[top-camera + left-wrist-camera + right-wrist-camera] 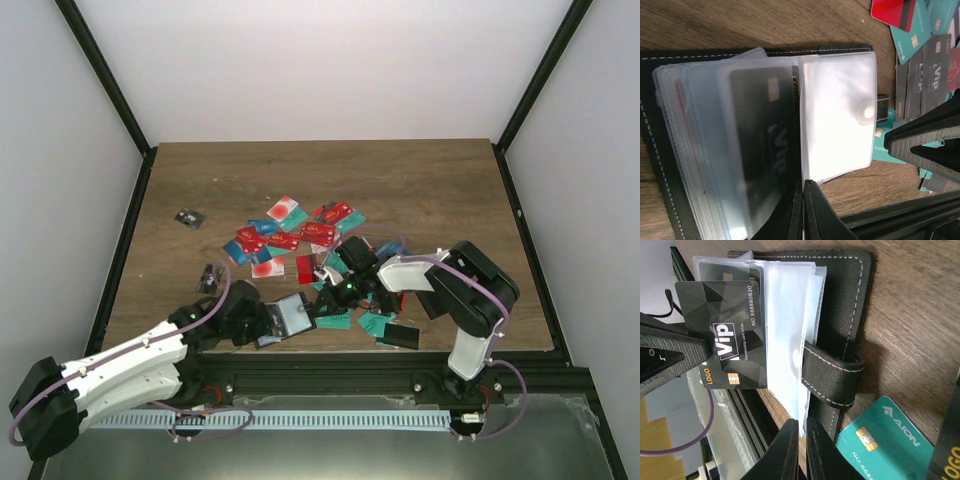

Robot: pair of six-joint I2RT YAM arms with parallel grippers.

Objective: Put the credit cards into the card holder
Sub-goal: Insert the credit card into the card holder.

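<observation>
The card holder (840, 305) lay open at the near edge of the table (200, 180), between our grippers. The left gripper (803, 202) seemed pinched shut on a black card (732, 340) outside the clear sleeves (840, 115). The right gripper (802, 437) was closed on the holder beside its clasp tab (832, 375). We judged the card thin, stiff and slick, best held by its edge, and the sleeves floppy.

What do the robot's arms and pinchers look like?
The left arm and the right arm are both made of smooth white shells joined by chunky black joints. A thin purple cable loops along each one. Each arm ends in narrow black fingers with flat sides and grey pads inside.
</observation>
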